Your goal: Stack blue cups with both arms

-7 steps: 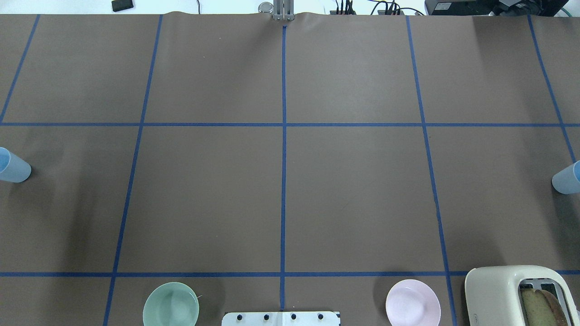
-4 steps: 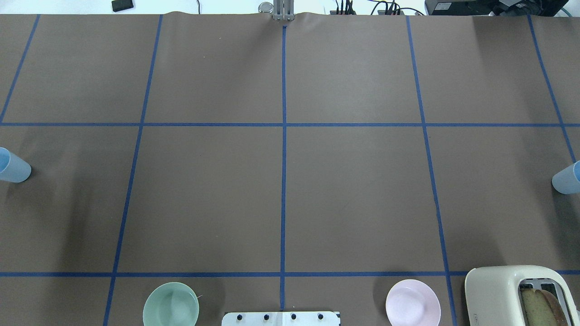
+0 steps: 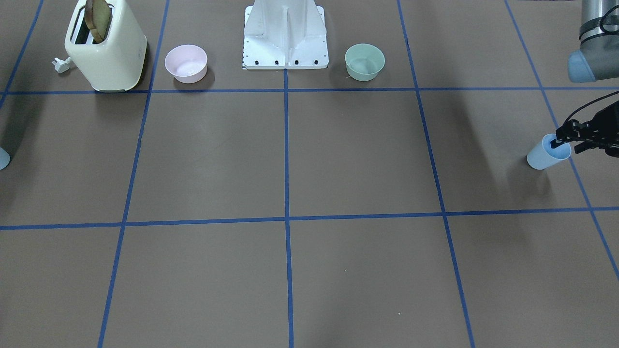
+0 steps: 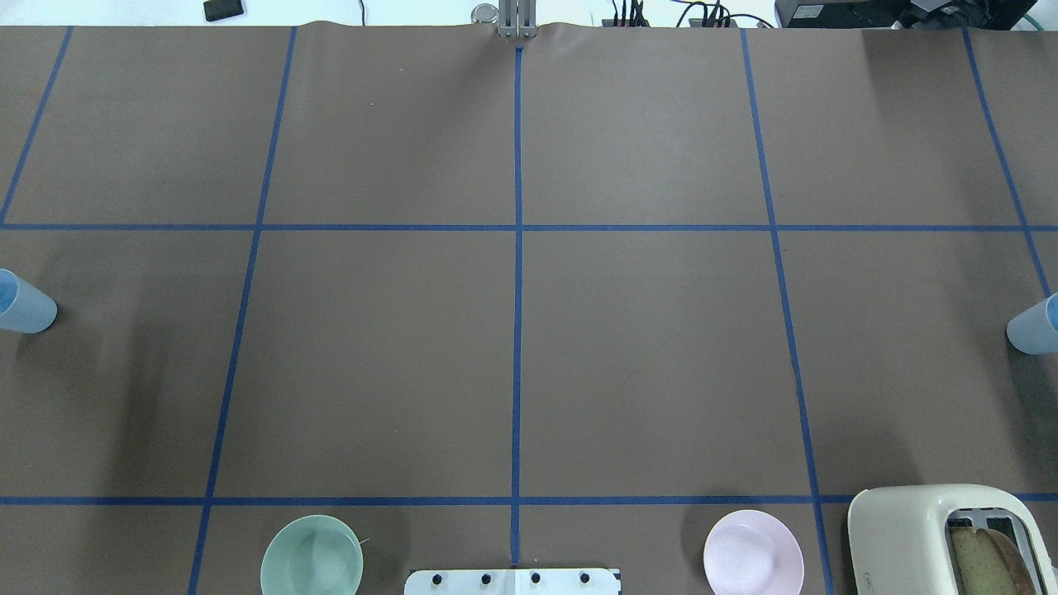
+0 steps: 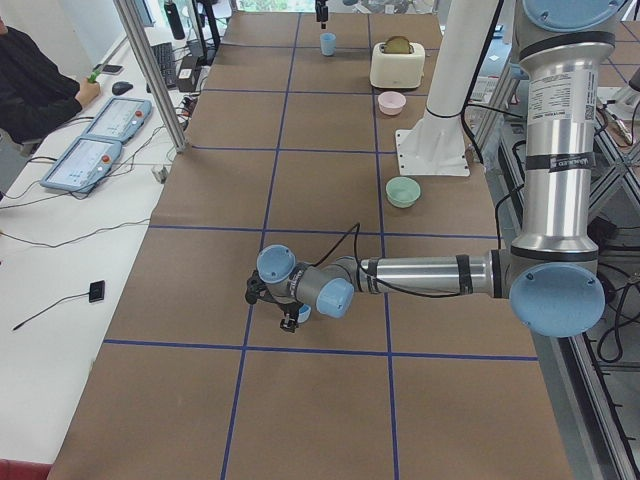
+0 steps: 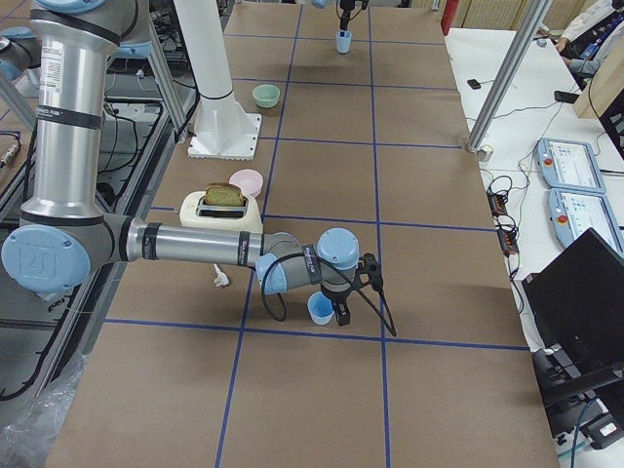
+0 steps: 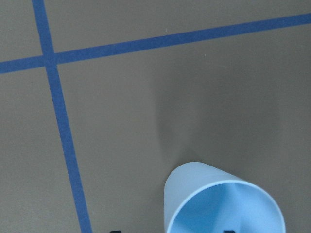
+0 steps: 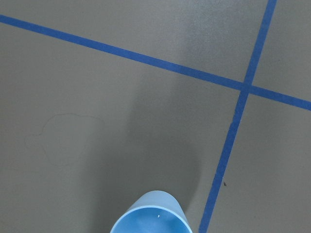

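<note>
Blue cups: left-side cup [image 3: 544,160] stands upright at the table [image 4: 645,355] end. The left gripper [image 3: 563,140] is at its rim, jaws apparently spread across the wall, not clamped. Right-side cup [image 6: 319,310] stands upright at the opposite end. The right gripper [image 6: 339,314] is just beside it; jaws spread wide.

brown table [image 4: 645,372] | blue tape grid [image 4: 517,330] | white side desk [image 5: 60,270]
</note>
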Controlling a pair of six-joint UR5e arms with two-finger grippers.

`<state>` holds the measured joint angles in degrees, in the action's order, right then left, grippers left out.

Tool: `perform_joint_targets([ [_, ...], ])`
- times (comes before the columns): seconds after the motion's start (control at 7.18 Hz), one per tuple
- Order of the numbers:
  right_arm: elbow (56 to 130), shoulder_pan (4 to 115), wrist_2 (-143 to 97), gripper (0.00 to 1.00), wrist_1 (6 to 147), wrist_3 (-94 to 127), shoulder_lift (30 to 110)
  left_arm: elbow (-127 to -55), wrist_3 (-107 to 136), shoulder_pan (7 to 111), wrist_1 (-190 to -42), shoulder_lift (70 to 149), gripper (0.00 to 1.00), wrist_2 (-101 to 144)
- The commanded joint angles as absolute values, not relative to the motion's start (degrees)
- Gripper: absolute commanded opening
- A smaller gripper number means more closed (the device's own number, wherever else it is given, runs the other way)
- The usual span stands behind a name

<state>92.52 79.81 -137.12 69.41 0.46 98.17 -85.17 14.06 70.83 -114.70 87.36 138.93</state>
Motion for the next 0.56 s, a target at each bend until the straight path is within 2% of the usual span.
perform_joint_targets([
  [0.0,90.7,79.4,-137.1,1.0,67.6,0.4,98.1,-85.2,14.0,70.7,-114.8,87.5,0.11,139.0],
  [0.14,90.6,79.4,-137.0,1.0,67.6,0.4,98.1,-85.3,14.0,70.7,-114.8,87.5,0.0,138.8],
  [0.42,90.5,79.0,-137.1,1.0,67.6,0.2,98.1,-87.1,14.4,70.8,-114.2,88.0,0.0,139.0],
])
